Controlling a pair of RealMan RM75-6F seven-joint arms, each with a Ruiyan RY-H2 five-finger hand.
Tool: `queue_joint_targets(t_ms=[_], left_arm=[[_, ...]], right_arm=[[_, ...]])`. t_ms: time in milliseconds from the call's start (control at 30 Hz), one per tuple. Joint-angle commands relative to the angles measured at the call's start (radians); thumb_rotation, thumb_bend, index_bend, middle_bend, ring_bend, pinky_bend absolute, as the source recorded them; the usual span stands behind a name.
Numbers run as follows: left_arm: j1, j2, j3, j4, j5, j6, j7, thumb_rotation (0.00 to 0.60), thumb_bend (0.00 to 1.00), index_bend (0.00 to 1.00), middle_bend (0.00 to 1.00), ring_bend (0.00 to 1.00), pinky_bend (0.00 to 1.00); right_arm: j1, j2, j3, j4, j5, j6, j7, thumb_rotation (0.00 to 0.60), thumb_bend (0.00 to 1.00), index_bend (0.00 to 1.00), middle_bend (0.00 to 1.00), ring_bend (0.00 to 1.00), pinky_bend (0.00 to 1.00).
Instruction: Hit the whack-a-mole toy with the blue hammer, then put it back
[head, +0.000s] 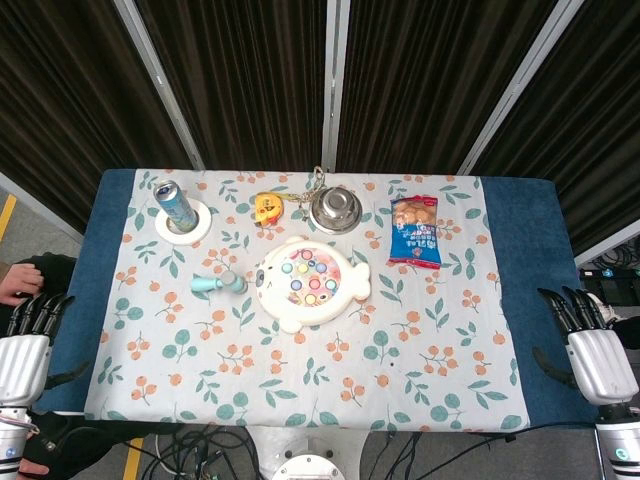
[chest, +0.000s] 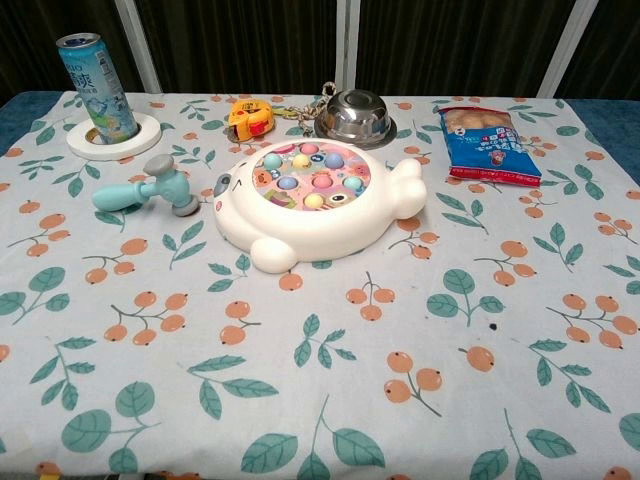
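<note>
The white seal-shaped whack-a-mole toy (head: 311, 282) (chest: 312, 196), with pastel buttons on top, sits mid-table. The light blue hammer with a grey head (head: 220, 284) (chest: 146, 189) lies flat just left of the toy, apart from it. My left hand (head: 26, 338) hangs off the table's left edge, fingers extended and holding nothing. My right hand (head: 590, 340) is off the right edge, fingers likewise extended and empty. Neither hand shows in the chest view.
A drink can (head: 175, 204) (chest: 97, 87) stands on a white coaster at the back left. A yellow tape measure (head: 268, 208) (chest: 251, 119), a steel bowl (head: 335, 208) (chest: 352, 117) and a blue snack bag (head: 416, 230) (chest: 490, 145) lie behind the toy. A person's hand (head: 18, 284) shows at far left.
</note>
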Motion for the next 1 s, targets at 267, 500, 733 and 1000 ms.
queue_joint_targets(t_ms=[267,500,733,1000], left_arm=[[0.001,0.002,0.001,-0.002,0.015,0.013,0.002,0.6,0.1,0.11,0.09,0.0,0.0],[-0.086,0.056,-0.037,-0.016,0.06,-0.053,-0.038,0.6,0.1,0.11,0.09,0.0,0.0],[-0.276,0.099,-0.099,-0.016,0.062,-0.274,-0.195,0.6,0.13,0.19,0.17,0.05,0.23],[-0.477,0.011,-0.148,0.059,-0.048,-0.556,-0.225,0.6,0.14,0.22,0.24,0.11,0.21]], right_arm=[[-0.016,0.006,-0.007,0.004,-0.019,0.034,0.005,0.6,0.23,0.0,0.13,0.0,0.0],[-0.03,0.009,-0.013,0.011,-0.036,0.065,0.005,0.6,0.23,0.0,0.13,0.0,0.0],[-0.038,0.009,-0.016,0.01,-0.047,0.08,-0.002,0.6,0.23,0.0,0.13,0.0,0.0],[-0.038,0.012,-0.014,0.003,-0.032,0.069,-0.011,0.6,0.23,0.0,0.13,0.0,0.0]])
